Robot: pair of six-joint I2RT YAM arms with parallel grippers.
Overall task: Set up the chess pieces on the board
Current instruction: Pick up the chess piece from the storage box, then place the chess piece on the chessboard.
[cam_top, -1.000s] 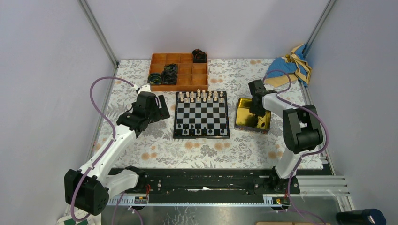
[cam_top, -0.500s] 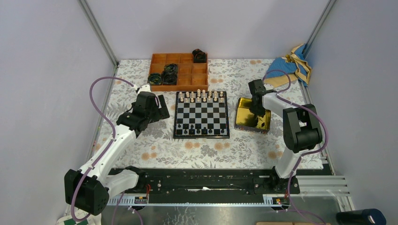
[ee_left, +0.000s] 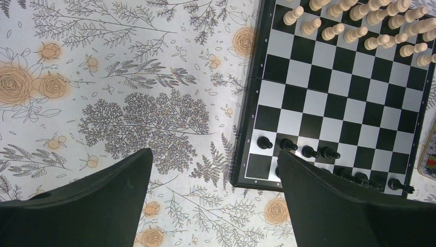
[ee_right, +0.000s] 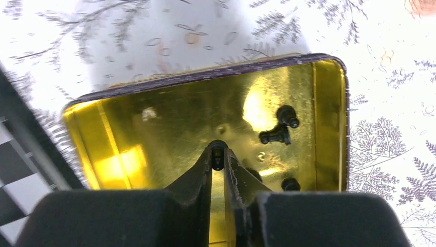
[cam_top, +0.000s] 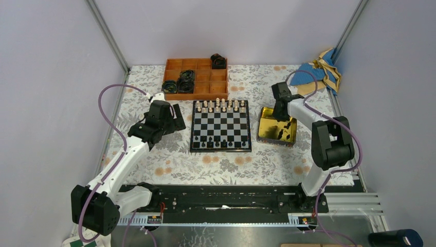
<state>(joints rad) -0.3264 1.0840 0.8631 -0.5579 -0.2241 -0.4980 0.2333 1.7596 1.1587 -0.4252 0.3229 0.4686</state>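
Your right hand [ee_right: 218, 157] is clamped on a tiny black chessman [ee_right: 218, 149] over the gold tin [ee_right: 329, 103]. The tin lies between the board [cam_top: 221, 128], at the middle of the counter [cam_top: 231, 164], and the right edge, with a few more black pieces [ee_right: 280, 133] loose inside. Lift straight up until the piece clears the tin's wall, then carry it to the board's near rows and lower it upright onto a free square without brushing the black men [ee_left: 308, 152] standing there. Your left hand [ee_left: 215, 154] hangs open off the board's left side, so leave it there.
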